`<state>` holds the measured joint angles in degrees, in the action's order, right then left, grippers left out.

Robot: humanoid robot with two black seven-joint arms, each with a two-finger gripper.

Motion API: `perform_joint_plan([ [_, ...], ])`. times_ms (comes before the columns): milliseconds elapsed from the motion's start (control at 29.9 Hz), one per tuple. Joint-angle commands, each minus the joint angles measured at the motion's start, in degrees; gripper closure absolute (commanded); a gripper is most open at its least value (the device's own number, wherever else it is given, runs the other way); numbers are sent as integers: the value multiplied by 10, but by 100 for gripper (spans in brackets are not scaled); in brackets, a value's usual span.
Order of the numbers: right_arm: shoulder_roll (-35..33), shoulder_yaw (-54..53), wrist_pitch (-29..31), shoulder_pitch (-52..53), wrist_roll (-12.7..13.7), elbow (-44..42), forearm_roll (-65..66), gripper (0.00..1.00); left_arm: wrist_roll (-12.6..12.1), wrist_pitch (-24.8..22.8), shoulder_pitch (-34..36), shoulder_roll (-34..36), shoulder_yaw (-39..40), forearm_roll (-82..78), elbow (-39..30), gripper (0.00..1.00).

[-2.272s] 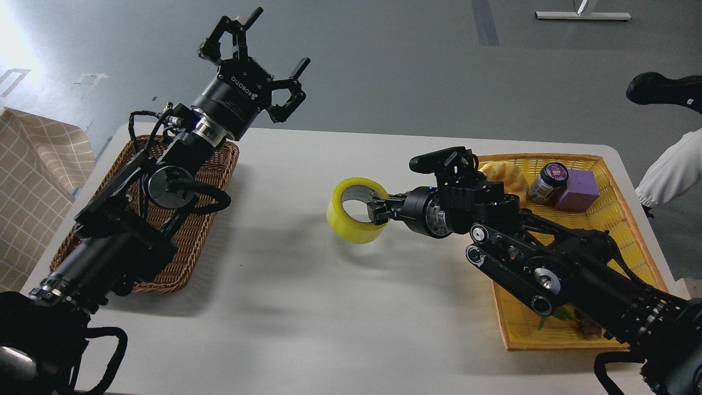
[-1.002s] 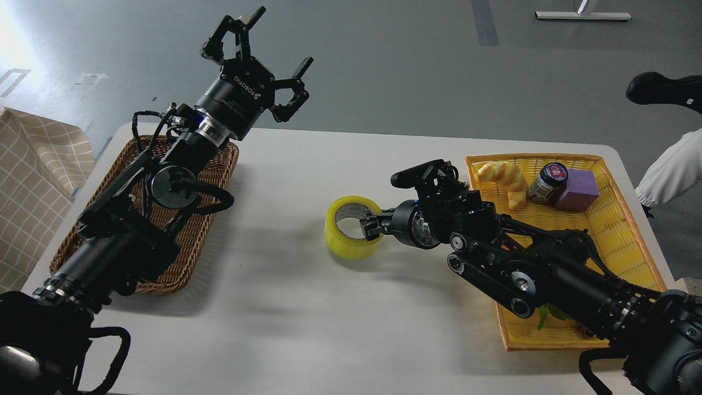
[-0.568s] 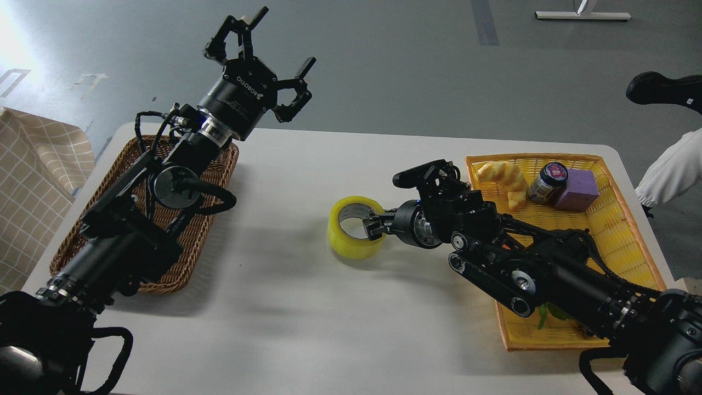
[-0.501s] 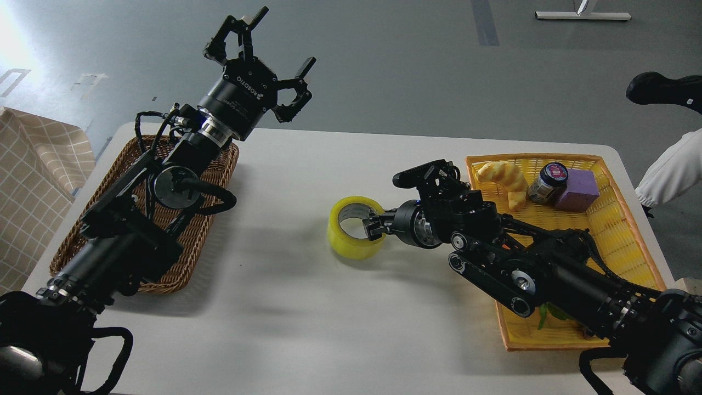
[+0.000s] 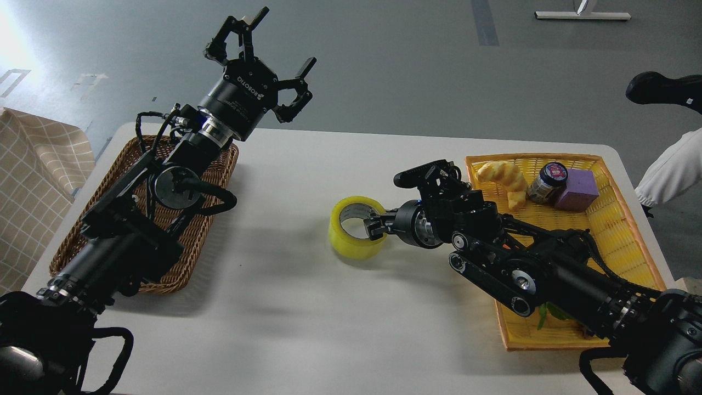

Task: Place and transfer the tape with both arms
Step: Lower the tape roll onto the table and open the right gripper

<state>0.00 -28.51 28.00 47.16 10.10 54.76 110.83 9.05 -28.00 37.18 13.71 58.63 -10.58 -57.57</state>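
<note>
— Right, where is the tape (image 5: 355, 229) at this moment?

— It sits near the middle of the white table (image 5: 285, 307), its lower edge on the tabletop as far as I can tell, its open core tilted up and towards my left side. My right gripper (image 5: 374, 225) has it: one finger reaches inside the grey-white core ring and the other lies against the yellow outer wall, so the roll's right-hand wall is pinched between them.

— And your other claw?

— My left gripper (image 5: 258, 41) is lifted high beyond the far left corner of the table, fingers spread wide, with nothing between them. It is well apart from the tape. My left arm (image 5: 164, 186) runs across the brown wicker basket (image 5: 211, 219) on the left side of the table.

— What lies to the right?

— A yellow tray (image 5: 620, 219) by the right edge. At its far end I see a yellow croissant-like pastry (image 5: 502, 176), a small dark jar (image 5: 545, 184) with a pink label on its lid, and a purple block (image 5: 577, 189) just beside the jar. My right arm (image 5: 548, 274) crosses the tray's near half and hides most of it; something small and green shows beneath it, too covered to name.

— Anything off the table?

— A checked cloth (image 5: 33, 181) at the far left.
</note>
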Motion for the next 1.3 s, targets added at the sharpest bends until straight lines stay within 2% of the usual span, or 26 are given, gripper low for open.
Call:
perform_joint_plan([
  [0, 0, -1, 0, -1, -1, 0, 0, 62, 0, 0, 0, 0, 0, -1, -1, 2],
  [234, 0, -3, 0, -1, -3, 1, -2, 47, 0, 0, 0, 0, 0, -1, -1, 2],
  [368, 0, -7, 0, 0, -6, 3, -8, 20, 0, 0, 1, 0, 0, 0, -2, 2],
  [401, 0, -7, 0, 0, -6, 4, -9, 16, 0, 0, 1, 0, 0, -1, -2, 2],
  [501, 0, -8, 0, 2, -6, 9, -10, 13, 0, 0, 1, 0, 0, -1, -3, 2],
  [535, 0, -8, 0, 5, -6, 11, -10, 7, 0, 0, 2, 0, 0, -1, -3, 2],
  [802, 0, -17, 0, 7, -6, 53, -24, 4, 0, 0, 1, 1, -1, -1, -3, 2],
  [1270, -99, -88, 0, 1, -6, 152, -28, 0, 0, 0, 1, 2, -1, -1, -3, 2],
])
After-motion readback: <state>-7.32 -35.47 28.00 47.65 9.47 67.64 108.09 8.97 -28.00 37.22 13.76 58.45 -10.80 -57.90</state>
